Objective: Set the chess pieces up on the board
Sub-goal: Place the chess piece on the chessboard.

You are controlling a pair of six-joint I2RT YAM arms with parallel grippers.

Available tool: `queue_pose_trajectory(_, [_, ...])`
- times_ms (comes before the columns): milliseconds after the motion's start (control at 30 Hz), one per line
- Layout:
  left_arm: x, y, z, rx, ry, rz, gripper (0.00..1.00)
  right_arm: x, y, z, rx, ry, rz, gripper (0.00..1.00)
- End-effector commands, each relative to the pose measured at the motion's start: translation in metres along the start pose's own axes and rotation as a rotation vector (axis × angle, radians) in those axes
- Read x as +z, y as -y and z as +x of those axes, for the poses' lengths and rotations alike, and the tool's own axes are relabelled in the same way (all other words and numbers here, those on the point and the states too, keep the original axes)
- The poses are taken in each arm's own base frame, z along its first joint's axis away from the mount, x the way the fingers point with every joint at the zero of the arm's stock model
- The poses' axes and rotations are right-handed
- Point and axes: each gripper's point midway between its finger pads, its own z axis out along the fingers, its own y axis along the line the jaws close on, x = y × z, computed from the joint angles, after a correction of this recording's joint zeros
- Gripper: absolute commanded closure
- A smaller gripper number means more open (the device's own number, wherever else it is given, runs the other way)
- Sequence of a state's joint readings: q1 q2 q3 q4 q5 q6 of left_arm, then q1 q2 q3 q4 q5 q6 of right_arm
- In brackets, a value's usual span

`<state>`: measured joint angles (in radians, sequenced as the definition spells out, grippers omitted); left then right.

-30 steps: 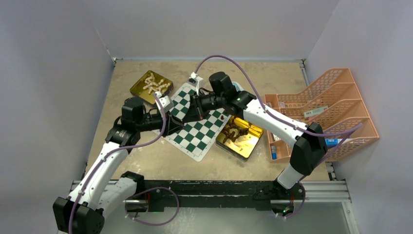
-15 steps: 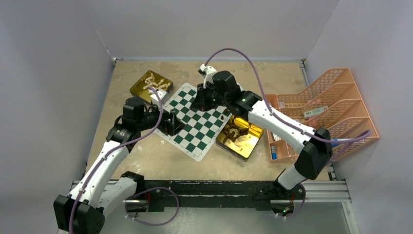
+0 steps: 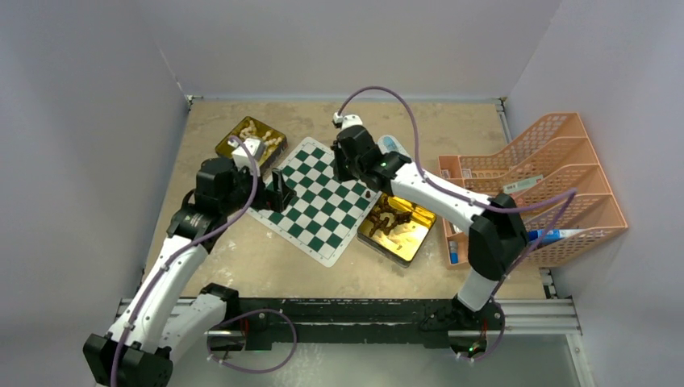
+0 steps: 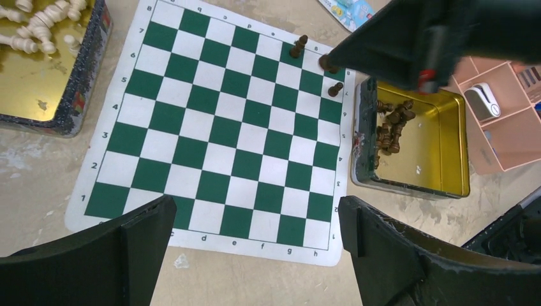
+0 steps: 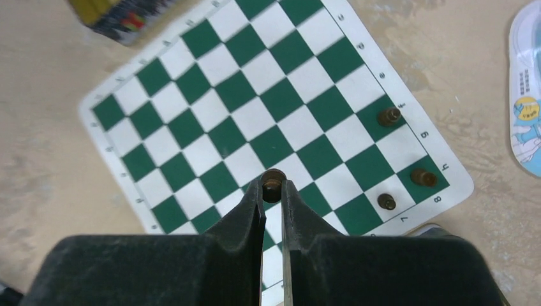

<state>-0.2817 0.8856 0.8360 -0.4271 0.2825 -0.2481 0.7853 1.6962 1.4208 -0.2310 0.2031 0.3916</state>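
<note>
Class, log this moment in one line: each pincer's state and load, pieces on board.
left pincer: open, empty | right pincer: shut on dark chess piece | on board: three dark pieces

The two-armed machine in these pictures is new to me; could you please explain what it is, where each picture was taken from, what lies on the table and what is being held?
These are two robot arms bolted at the near edge of the table, each ending in a two-finger gripper. The top view looks down from behind them; the other two come from cameras on the wrists, showing their own fingers. On the table lies a green-and-white chessboard, between a gold tin of cream pieces and another gold tin of dark pieces; a peach rack stands to the right. Three dark pieces stand near one board corner. The right gripper is shut on a dark piece over the board; the left gripper is open and empty.
</note>
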Motion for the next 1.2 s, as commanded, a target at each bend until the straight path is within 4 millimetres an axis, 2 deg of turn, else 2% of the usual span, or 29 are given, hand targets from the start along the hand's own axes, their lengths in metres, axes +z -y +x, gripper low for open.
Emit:
queue_pose_trajectory(0, [-0.018,0.008,-0.022,0.016,0.098,0.008,0.01,0.015,0.021,0.008,0.003,-0.007,0.13,0.94])
queue_pose_trajectory(133, [-0.024,0.006,-0.019,0.022,0.108,-0.003,0.01,0.031,0.04,0.027,-0.009,-0.056,0.22,0.94])
queue_pose_trajectory(400, [-0.032,0.004,-0.015,0.041,0.132,-0.017,0.02,0.053,0.063,0.044,0.021,-0.109,0.25,0.93])
queue_pose_trajectory(567, [-0.034,0.007,-0.017,0.046,0.142,-0.008,0.02,0.058,0.076,0.049,0.043,-0.128,0.276,0.93])
queue_pose_trajectory(1167, [-0.033,0.005,-0.014,0.045,0.135,-0.012,0.03,0.071,0.091,0.07,0.069,-0.175,0.276,0.91])
